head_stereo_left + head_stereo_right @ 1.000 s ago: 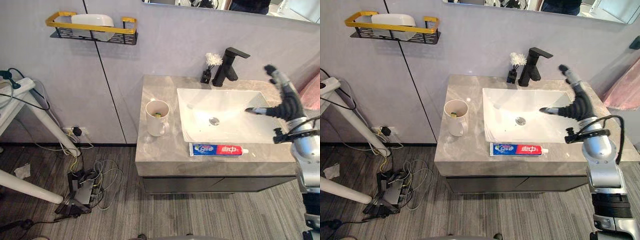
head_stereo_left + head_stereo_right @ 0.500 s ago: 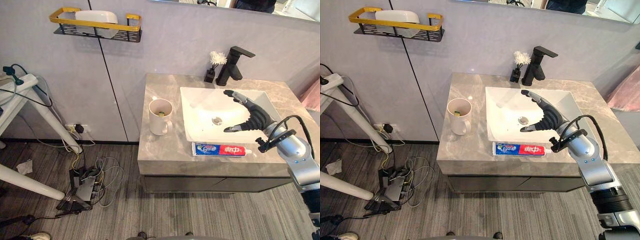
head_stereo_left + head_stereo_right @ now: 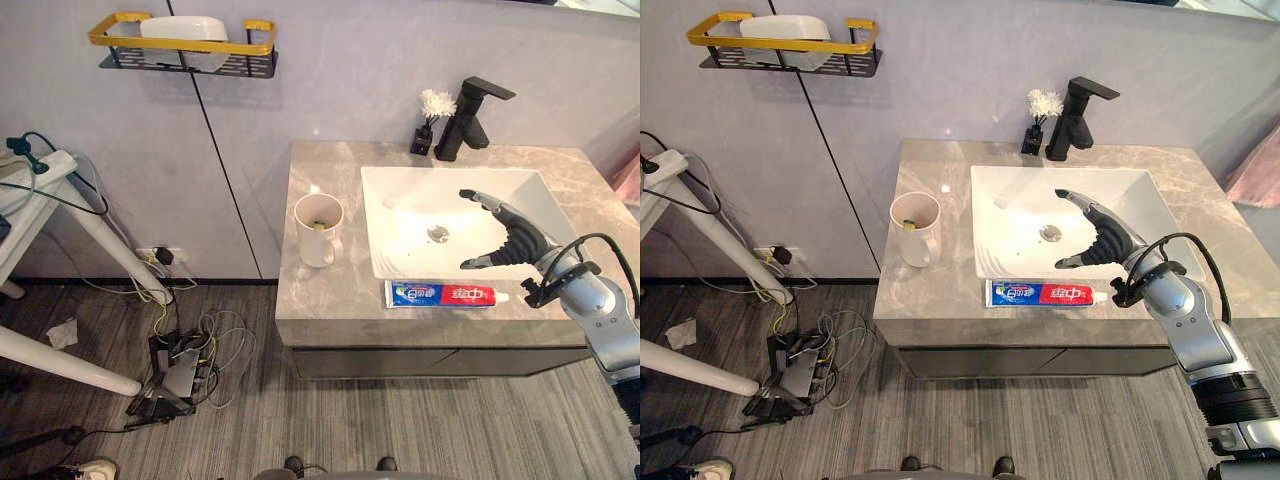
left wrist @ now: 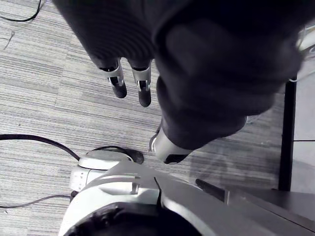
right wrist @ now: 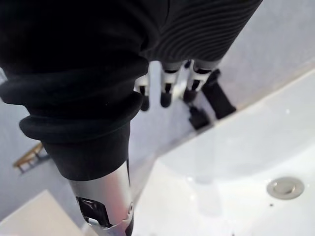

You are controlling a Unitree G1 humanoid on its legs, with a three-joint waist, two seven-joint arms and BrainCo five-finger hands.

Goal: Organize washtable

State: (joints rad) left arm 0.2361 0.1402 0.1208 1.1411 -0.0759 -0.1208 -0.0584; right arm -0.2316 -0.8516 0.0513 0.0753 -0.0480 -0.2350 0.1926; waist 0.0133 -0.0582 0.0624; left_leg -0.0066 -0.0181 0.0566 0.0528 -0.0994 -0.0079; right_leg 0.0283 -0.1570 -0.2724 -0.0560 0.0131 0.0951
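While the blue-and-red toothpaste tube [image 3: 450,294] lies flat on the grey stone tabletop [image 3: 330,300], just before the white basin [image 3: 400,215] and apart from the white ceramic mug [image 3: 318,230], tidying looks barely begun; the right hand [image 3: 515,240] hovers above the basin's front, fingers spread and empty, near the tube; the left hand [image 4: 130,83] hangs relaxed over the floor [image 4: 39,98].

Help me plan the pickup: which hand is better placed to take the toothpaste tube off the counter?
The right hand, likely. It hovers open over the sink, just behind the toothpaste tube. The left hand hangs low over the floor, away from the counter.
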